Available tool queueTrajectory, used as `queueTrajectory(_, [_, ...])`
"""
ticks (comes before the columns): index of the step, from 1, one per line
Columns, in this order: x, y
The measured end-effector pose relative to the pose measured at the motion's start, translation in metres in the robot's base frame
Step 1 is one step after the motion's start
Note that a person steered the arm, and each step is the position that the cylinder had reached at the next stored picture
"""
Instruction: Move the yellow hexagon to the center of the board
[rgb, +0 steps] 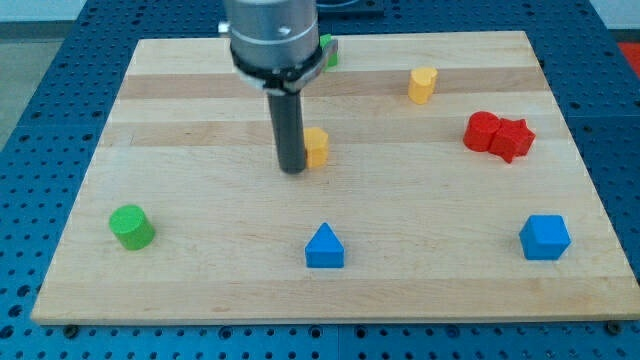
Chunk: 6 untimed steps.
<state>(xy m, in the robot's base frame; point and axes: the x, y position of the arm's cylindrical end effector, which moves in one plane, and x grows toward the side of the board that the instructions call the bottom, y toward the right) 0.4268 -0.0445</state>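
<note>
At the view's lower left of the wooden worktop (200, 290), a green cylinder (131, 227). Near the middle, the tool's dark rod upright, my tip (292, 170) pressed against the left side of the yellow hexagon (317, 147), itself slightly above centre. No jaws to open, nothing held. Behind the arm, a green block (329, 50), mostly hidden. Toward the bottom, a blue triangular block (324, 247). Further right, another yellow block (423, 85), two touching red blocks (498, 135), a blue block (545, 238).
</note>
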Motion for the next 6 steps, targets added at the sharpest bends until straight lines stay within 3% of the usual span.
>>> queueTrajectory(2, [-0.080,0.012])
queueTrajectory(4, [-0.140,0.087])
queueTrajectory(6, [-0.205,0.107])
